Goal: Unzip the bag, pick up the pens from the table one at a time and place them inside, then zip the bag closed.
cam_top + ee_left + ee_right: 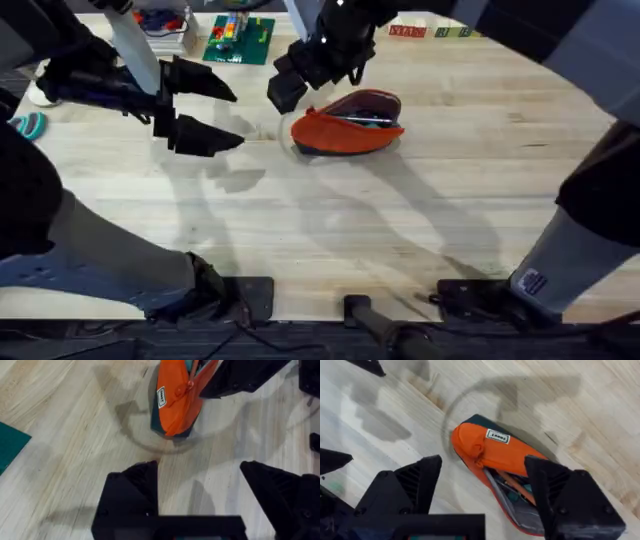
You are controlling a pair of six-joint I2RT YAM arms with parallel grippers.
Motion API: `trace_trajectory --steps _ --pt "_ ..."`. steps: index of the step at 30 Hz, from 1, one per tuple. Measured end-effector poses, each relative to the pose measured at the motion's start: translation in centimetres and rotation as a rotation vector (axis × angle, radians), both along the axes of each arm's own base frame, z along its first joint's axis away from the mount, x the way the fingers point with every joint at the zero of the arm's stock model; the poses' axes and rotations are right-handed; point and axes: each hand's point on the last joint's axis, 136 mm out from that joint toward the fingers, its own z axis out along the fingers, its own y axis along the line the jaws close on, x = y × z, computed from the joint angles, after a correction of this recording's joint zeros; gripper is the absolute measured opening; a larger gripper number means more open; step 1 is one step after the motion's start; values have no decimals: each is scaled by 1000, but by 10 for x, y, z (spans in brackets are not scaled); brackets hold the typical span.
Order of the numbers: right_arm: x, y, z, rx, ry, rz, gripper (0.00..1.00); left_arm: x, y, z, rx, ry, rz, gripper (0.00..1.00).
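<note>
- Nearest the overhead lens, the dark arm bases at the bottom edge, set back so the pale wooden surface (330,230) stays free for work.
- Left hand (205,110) released, fingers spread wide, hovering just beside the bag (345,125) on its closed end – probably waiting to brace it.
- Right hand (480,490) also released, poised above the bag's closed end, apparently lining up on the zipper.
- Bag lying mid-surface, mouth gaping – pens (362,120) already resting inside on the dark lining, so zipping shut looks to be the remaining step.
</note>
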Motion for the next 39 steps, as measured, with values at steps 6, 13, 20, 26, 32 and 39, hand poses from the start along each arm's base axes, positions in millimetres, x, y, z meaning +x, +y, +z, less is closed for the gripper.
trace_trajectory --steps 6,13,20,26,32,39 --pt "1 1 -8 -10 15 1 996 0 0 0 0 0 0 993" --pt "2 2 -24 -33 42 1 996 0 0 0 0 0 0 993" --pt "2 3 -37 -51 63 1 996 0 0 0 0 0 0 993" --pt "3 4 -38 -46 64 2 995 0 0 0 0 0 0 993" --pt "2 4 -38 -44 65 3 972 0 0 0 0 0 0 993" --pt "2 4 -38 -45 67 3 768 0 0 0 0 0 0 992"
